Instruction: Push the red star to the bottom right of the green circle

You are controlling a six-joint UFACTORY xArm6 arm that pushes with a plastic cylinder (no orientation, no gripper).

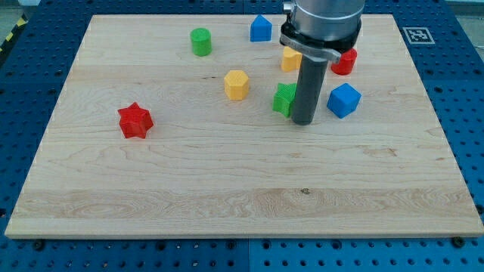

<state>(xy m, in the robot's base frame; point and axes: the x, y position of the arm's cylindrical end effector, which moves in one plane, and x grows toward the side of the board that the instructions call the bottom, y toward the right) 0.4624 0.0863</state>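
Note:
The red star lies at the view's left of the wooden board. The green circle, a short cylinder, stands near the view's top, up and to the right of the star. My tip rests on the board right of centre, far to the right of the red star. It stands right beside a green star-shaped block, which the rod partly hides, and just left of a blue cube.
A yellow hexagon sits left of the green star. A blue house-shaped block is at the top. A yellow block and a red block are partly hidden behind the arm.

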